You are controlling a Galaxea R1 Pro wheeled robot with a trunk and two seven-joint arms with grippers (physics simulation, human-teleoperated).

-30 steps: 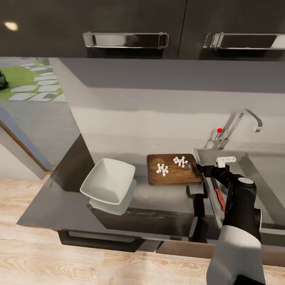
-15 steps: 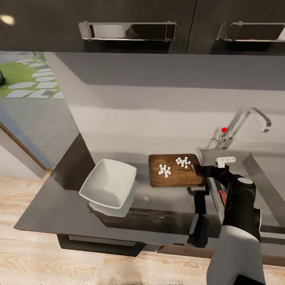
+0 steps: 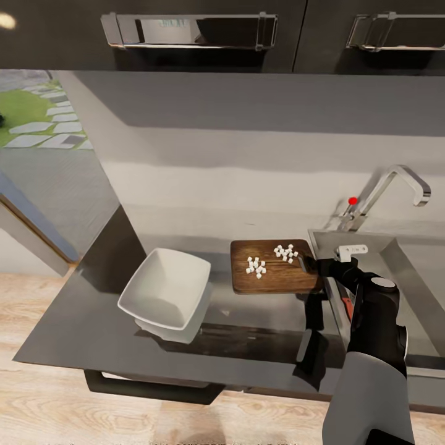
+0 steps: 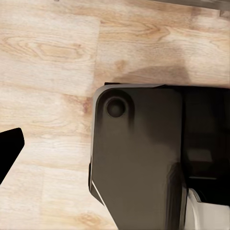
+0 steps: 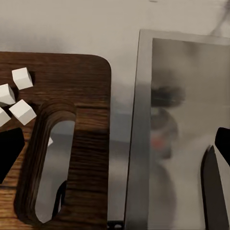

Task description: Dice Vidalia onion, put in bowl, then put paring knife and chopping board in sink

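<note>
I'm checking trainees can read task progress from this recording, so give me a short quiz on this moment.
1. True or false: the diced onion already lies in the bowl.
2. The right gripper is at which end of the chopping board? A: the bowl end. B: the sink end.
3. Fill in: the paring knife lies in the ____.
Key: 1 false; 2 B; 3 sink.

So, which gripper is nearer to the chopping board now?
Right. The right gripper hovers at the chopping board's slot end, beside the sink. The left gripper hangs low over the wooden floor, far from it.
</note>
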